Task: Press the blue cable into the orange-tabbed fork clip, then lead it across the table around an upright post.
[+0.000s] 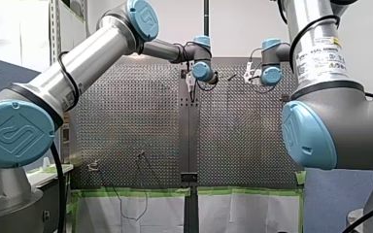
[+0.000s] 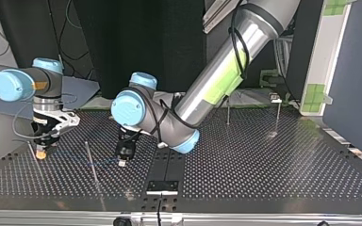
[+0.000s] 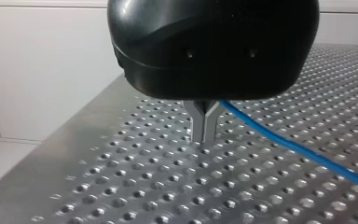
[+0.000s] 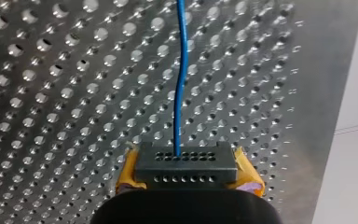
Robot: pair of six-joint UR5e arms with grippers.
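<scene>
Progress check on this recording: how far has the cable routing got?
Done: nothing visibly seated; the orange-tabbed clip shows at my right gripper. In hand: the blue cable runs between my right end effector and my left end effector, both closed on it. Left: pressing it into the clip and leading it around an upright post.

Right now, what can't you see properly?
- Fork clip: the right wrist view shows it clearly, but it is only an orange speck under my right gripper in the top view.
- Cable: cut off by the left wrist view's edge; too thin to see in the front view.
</scene>
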